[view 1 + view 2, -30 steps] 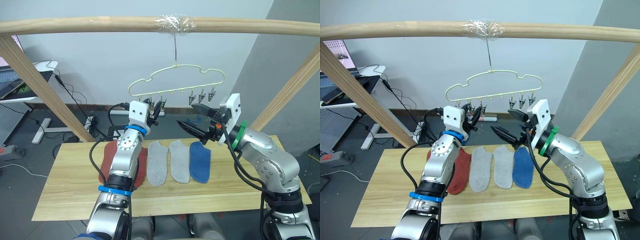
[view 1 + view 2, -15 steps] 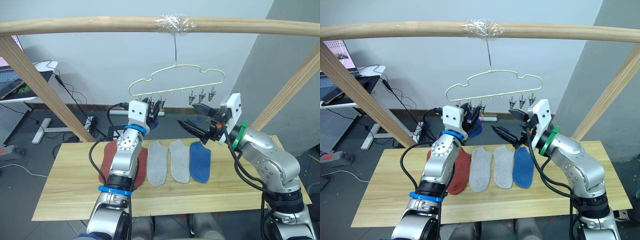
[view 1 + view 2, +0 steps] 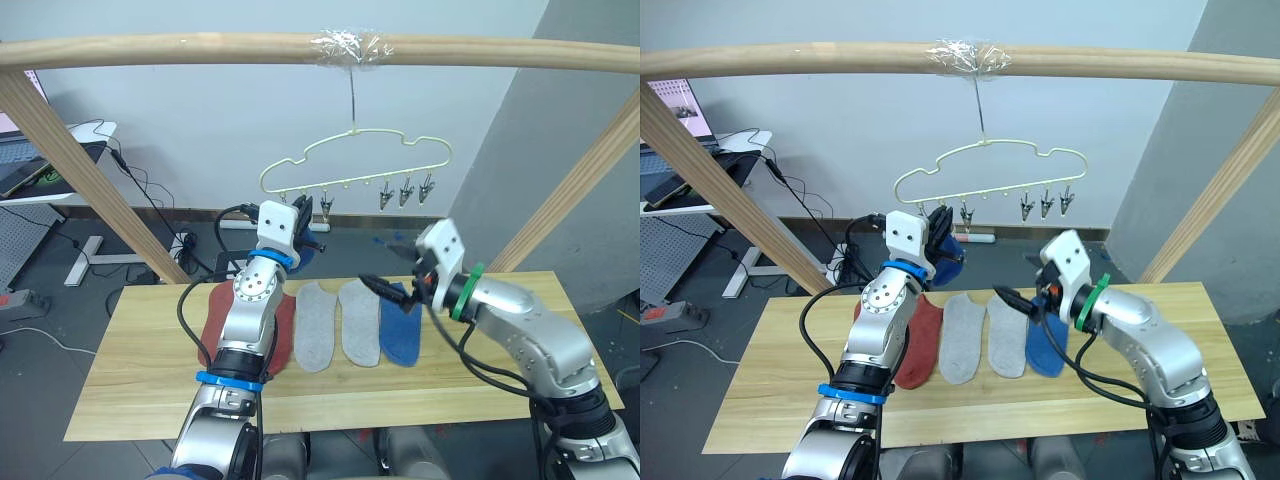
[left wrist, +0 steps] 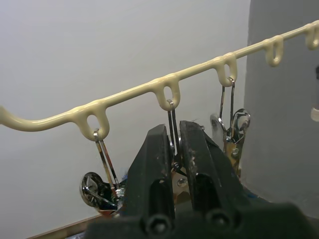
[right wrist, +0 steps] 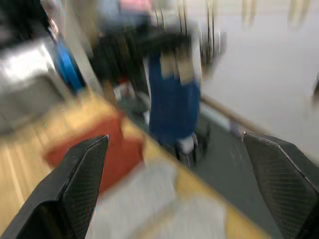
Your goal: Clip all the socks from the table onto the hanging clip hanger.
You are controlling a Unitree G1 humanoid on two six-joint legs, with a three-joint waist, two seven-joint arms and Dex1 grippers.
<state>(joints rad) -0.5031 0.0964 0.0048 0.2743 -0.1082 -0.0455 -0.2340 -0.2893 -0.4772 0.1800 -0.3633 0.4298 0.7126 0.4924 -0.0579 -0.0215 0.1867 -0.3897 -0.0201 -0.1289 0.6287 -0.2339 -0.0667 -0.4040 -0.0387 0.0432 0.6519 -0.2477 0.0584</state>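
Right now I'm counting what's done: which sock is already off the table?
One blue sock, hanging from the clip hanger by the left pincer. The other blue, both grey and the red still lie on the table.

1. Head views: illumination is even, diffuse and moderately bright; the rear wall (image 3: 200, 120) shows a soft gradient with no hard hot spots.
2. Glare: the clear tape (image 3: 350, 46) on the wooden pole (image 3: 150, 48) at 12 o'clock carries small specular highlights.
3. Shadows: soft and faint on the worktop (image 3: 140, 390); no sharp edges.
4. Left wrist view: the clip hanger (image 4: 169, 89) is sharp; the left end effector (image 4: 172, 149) is slightly soft; metal clips show bright glints.
5. Right wrist view: heavy motion blur throughout; the blue sock (image 5: 172, 104) and red sock (image 5: 89, 149) appear as smeared colour patches.
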